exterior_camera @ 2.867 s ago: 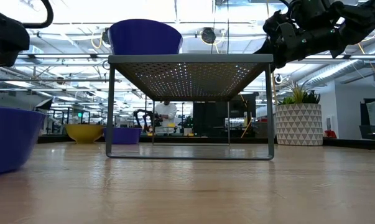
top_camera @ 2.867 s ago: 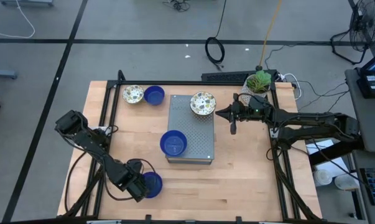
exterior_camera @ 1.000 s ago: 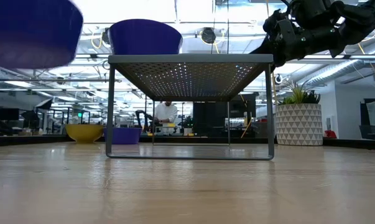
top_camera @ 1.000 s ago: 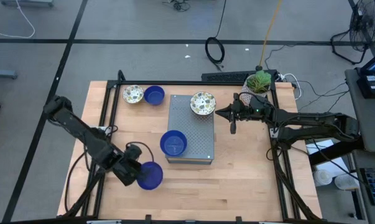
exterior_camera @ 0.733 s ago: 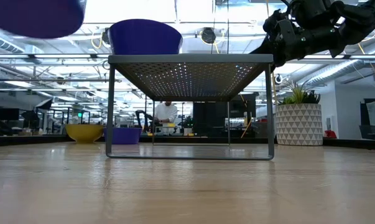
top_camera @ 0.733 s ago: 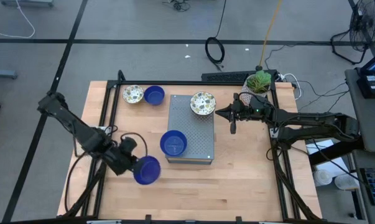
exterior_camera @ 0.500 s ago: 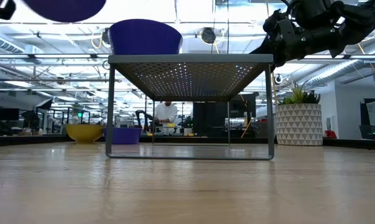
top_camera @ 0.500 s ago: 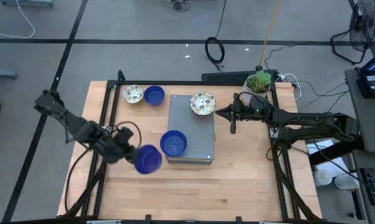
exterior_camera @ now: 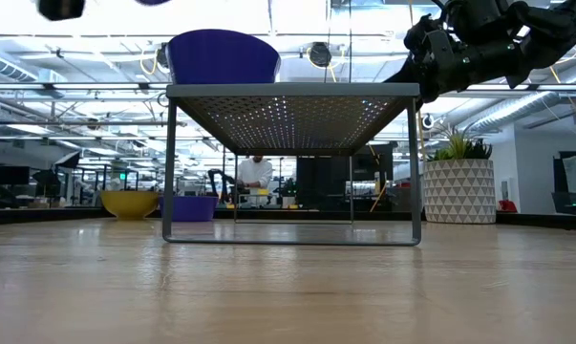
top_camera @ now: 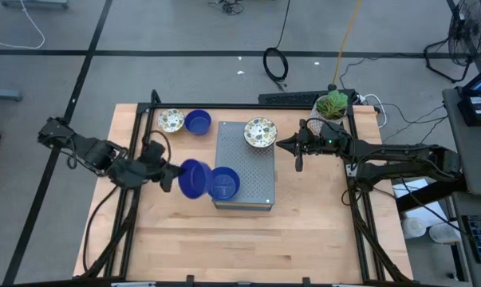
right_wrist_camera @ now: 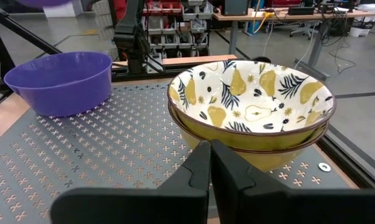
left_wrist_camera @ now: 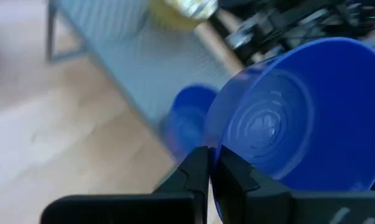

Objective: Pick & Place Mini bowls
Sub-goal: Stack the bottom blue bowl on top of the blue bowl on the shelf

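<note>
Blue and glossy, a mini bowl (top_camera: 192,177) hangs tilted at centre-left of the overhead frame, its rim pinched by the left gripper (top_camera: 171,176), just beside a second blue bowl (top_camera: 222,182) on the grey perforated stand (top_camera: 258,177). At upper centre, the right gripper (top_camera: 283,146), jaws pressed together, waits beside stacked pear-patterned bowls (top_camera: 260,132).

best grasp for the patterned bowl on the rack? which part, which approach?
Pinch the rim of the patterned bowl, one finger inside and one outside. It sits upright and open on the perforated rack, and its wall looks too wide to span. The right gripper hangs just beside it, so coming from that side onto the near rim seems easiest. It may be two bowls stacked: a second rim shows underneath.
</note>
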Robot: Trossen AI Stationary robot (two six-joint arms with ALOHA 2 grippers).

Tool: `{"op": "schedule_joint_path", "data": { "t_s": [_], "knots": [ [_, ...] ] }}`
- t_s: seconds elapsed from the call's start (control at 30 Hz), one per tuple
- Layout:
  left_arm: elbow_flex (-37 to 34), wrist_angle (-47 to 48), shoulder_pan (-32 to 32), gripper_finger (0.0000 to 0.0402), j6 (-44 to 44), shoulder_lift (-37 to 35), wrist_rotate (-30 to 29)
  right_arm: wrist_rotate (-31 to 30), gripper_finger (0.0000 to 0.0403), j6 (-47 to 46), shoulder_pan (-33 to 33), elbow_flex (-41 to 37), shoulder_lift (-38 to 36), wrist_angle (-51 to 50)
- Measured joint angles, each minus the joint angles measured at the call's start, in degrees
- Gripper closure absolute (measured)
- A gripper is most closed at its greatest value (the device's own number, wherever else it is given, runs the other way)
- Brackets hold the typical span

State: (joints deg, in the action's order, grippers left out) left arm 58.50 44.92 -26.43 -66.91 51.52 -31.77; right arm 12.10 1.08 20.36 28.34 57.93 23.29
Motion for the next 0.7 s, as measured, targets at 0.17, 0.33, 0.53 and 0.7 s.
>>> {"op": "schedule_joint_path", "data": {
  "t_s": [0.17, 0.33, 0.53, 0.7],
  "knots": [
    [0.0, -11.22, 1.35, 0.0395, 20.26, -0.62, -0.44, 0.0, 0.0403, 0.0, 0.01, 0.0, 0.0, 0.0],
    [0.0, -21.93, 1.53, 0.0382, 43.37, -0.21, -0.46, 0.0, 0.0403, 0.33, 0.0, 0.0, 0.0, 0.0],
    [0.02, -28.96, 1.61, 0.0394, 66.09, 0.32, -1.77, 0.0, 0.0403, 4.2, 0.0, 0.02, 0.0, -0.01],
    [0.02, -29.82, 1.61, 0.0382, 77.29, 0.32, -3.6, 0.0, 0.0403, 6.04, 0.18, 0.02, 0.0, 0.04]
  ]
}}
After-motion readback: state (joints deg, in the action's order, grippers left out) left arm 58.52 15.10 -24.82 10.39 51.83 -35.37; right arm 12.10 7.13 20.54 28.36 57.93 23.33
